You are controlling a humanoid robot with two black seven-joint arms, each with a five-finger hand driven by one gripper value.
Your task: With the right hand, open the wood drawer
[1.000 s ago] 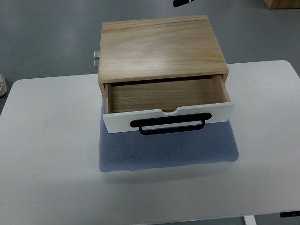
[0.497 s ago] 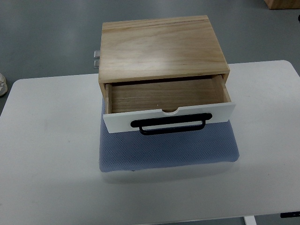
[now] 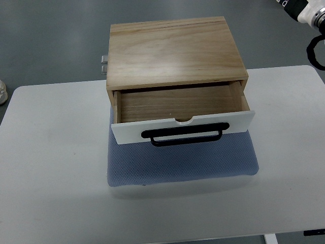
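We see a pale wood box (image 3: 175, 51) with a soft sheen, drawer front (image 3: 183, 129) smooth matt white, handle (image 3: 183, 136) black metal-looking, mat (image 3: 183, 162) woven blue cloth, table (image 3: 51, 168) matt white.

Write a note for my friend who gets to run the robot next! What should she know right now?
Right arm: only a bit of it shows at the top right corner, far from the box; its robot hand can't be judged. Left arm: out of view.
Wood drawer: pulled open and empty, black handle facing the robot.
Wooden box sits on a blue mat on the white table.
Done: drawer is open. Left: seemingly nothing except parking the arm.
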